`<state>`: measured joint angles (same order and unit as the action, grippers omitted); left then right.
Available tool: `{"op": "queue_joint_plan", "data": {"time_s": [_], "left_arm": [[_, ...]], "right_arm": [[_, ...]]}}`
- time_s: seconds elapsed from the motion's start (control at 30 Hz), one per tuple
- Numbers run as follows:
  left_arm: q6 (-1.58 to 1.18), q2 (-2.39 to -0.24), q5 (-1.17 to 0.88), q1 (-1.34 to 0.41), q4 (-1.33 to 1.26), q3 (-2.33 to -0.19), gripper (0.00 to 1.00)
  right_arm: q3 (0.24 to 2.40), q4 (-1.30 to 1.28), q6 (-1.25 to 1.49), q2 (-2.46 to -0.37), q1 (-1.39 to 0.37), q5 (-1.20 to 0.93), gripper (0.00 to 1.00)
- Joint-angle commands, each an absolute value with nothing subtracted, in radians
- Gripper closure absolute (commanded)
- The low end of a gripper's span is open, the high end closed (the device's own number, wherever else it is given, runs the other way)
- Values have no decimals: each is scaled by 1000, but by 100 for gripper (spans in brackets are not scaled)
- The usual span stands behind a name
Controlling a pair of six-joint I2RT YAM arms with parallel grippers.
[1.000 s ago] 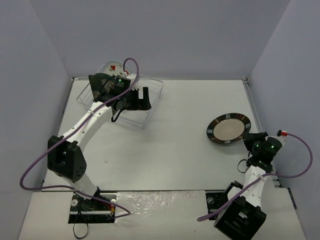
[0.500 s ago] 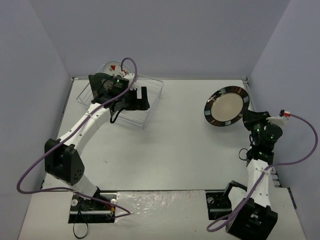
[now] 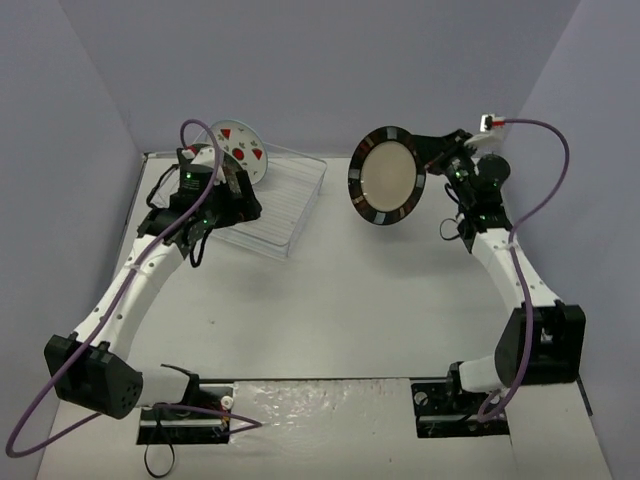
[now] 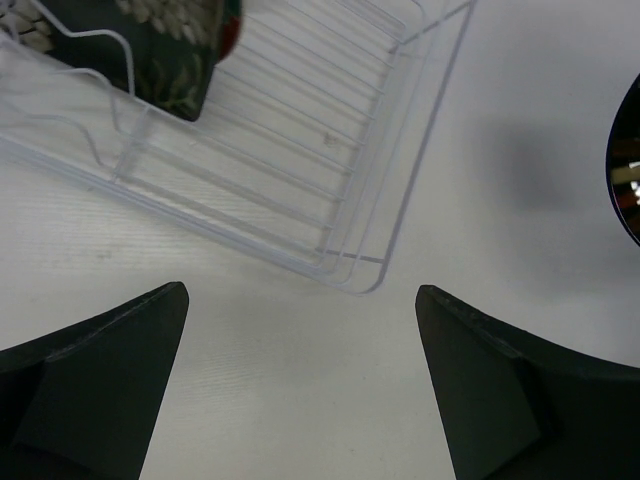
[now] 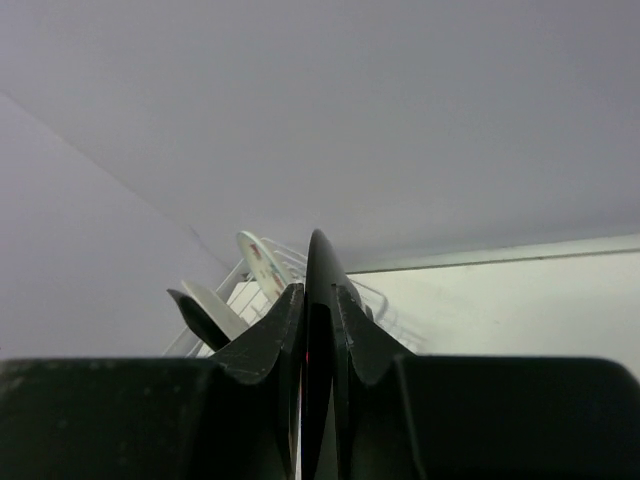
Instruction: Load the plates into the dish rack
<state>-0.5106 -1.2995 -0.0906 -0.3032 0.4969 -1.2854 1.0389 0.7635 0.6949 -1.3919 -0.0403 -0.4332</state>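
Note:
My right gripper (image 3: 428,160) is shut on the rim of the dark-rimmed plate with the beige centre (image 3: 387,177) and holds it upright in the air, right of the dish rack (image 3: 285,205). In the right wrist view the plate (image 5: 318,262) stands edge-on between the fingers (image 5: 275,330). The white plate with red fruit marks (image 3: 241,148) stands upright at the rack's back. My left gripper (image 3: 243,198) is open and empty at the rack's left part. The left wrist view shows the black floral plate (image 4: 165,45) and a sliver of red plate (image 4: 232,30) in the rack (image 4: 330,150).
Grey walls close the table on the left, back and right. The rack sits at the back left, skewed to the table edges. The held plate's edge (image 4: 628,170) shows at the right of the left wrist view. The arm bases stand at the near edge.
My right arm has lifted the dark-rimmed plate off the table at the right and swung it up and left toward the rack. My left arm has moved slightly left and up over the rack.

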Motion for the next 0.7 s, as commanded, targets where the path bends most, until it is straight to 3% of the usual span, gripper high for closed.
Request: {"op": "queue_joint_plan", "data": {"time_s": [0.0, 0.17, 0.67], "left_arm": [[-581, -1247, -81, -253, 476, -1244, 3], [-590, -1265, -96, -254, 480, -1245, 3], [-555, -1405, -187, -273, 483, -1361, 3]], "right_arm": [[1283, 937, 693, -1507, -139, -481, 100], [1238, 669, 641, -1504, -135, -442, 100], [1004, 618, 770, -1441, -27, -460, 100]]}}
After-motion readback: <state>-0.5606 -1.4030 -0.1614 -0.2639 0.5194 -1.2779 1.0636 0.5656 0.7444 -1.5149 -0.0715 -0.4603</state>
